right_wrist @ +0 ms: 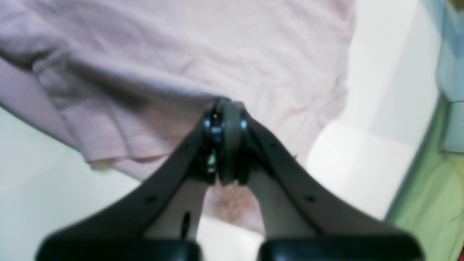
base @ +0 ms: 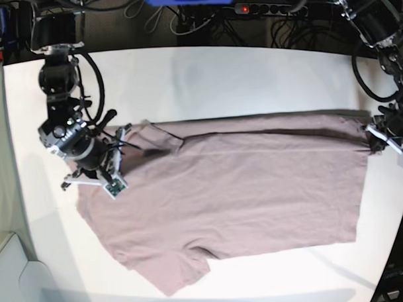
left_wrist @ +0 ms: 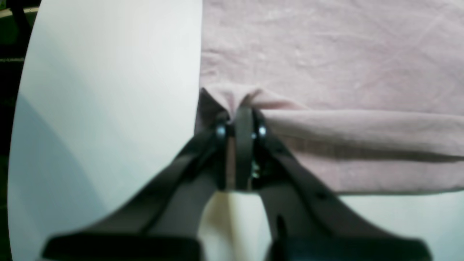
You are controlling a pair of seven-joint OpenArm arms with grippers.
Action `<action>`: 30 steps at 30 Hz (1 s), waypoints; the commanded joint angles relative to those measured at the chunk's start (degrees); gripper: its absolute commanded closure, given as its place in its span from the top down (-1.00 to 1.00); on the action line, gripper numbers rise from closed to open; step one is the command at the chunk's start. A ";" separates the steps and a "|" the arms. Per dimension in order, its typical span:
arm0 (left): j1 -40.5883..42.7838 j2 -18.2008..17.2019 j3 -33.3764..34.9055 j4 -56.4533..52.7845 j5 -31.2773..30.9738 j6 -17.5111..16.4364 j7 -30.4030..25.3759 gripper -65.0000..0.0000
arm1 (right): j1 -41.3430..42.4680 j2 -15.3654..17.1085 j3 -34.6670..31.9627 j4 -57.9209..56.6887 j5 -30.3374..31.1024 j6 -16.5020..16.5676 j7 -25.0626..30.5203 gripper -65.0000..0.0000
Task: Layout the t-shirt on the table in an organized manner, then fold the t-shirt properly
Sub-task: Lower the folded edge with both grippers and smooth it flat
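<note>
The dusty-pink t-shirt (base: 242, 189) lies spread across the white table (base: 219, 77), with its far long edge folded over toward the middle. My left gripper (base: 370, 137) is at the shirt's right end in the base view. In the left wrist view the left gripper (left_wrist: 241, 108) is shut on a pinch of the t-shirt (left_wrist: 326, 54) at the corner of the fold, beside bare table (left_wrist: 108, 90). My right gripper (base: 125, 135) is at the shirt's left end. In the right wrist view the right gripper (right_wrist: 226, 105) is shut on a fold of the t-shirt (right_wrist: 217, 47).
A power strip and cables (base: 269, 9) run behind the table's far edge. The table edge (right_wrist: 409, 181) is close to the right gripper, with green ground (right_wrist: 427, 203) beyond. In the left wrist view the table's curved edge (left_wrist: 21, 90) is at the left.
</note>
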 commanded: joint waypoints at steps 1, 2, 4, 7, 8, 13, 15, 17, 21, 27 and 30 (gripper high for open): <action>-0.84 -1.03 -0.35 0.79 -0.64 0.04 -1.27 -0.98 | 1.16 1.02 0.24 0.40 0.26 0.03 0.98 -1.00; -0.84 -1.03 -0.35 0.79 -0.64 0.04 -1.27 -0.98 | 1.16 1.10 0.24 -0.22 0.26 0.03 1.07 -1.00; -0.93 -1.03 -0.35 0.79 -0.64 0.04 -1.27 -0.98 | 1.86 1.28 0.24 -1.28 0.26 0.03 1.07 -1.00; -0.93 -1.03 -0.35 0.79 -0.64 0.04 -1.27 -0.97 | 2.30 1.28 0.24 -2.24 0.26 0.03 0.98 -1.00; -0.93 -1.03 -0.27 0.79 -0.64 0.04 -1.27 -0.97 | 2.30 1.28 0.24 -2.24 0.26 0.03 0.89 -1.00; -1.02 -0.77 -0.35 0.79 2.17 0.13 -1.27 -0.72 | 2.30 1.28 0.24 -2.15 0.26 0.03 0.63 -0.54; -1.20 -0.51 -0.27 0.79 5.51 0.13 -1.27 -0.43 | 2.12 1.28 0.15 -1.98 0.26 0.03 0.63 -0.23; -1.20 0.20 -0.35 0.79 7.27 0.13 -1.36 -0.13 | 1.86 1.28 0.24 -1.71 0.26 0.03 0.63 0.00; -1.37 0.55 -0.44 0.79 7.89 0.13 -1.45 0.33 | 0.10 2.25 0.50 1.54 0.17 0.03 0.63 0.28; -1.72 0.81 -0.44 0.79 7.71 0.13 -1.36 0.61 | -5.88 2.34 4.72 8.40 0.17 0.03 0.63 0.29; -1.20 1.52 -0.44 0.35 8.15 0.13 -1.36 0.61 | -8.43 2.25 7.01 8.75 0.52 0.03 0.63 0.29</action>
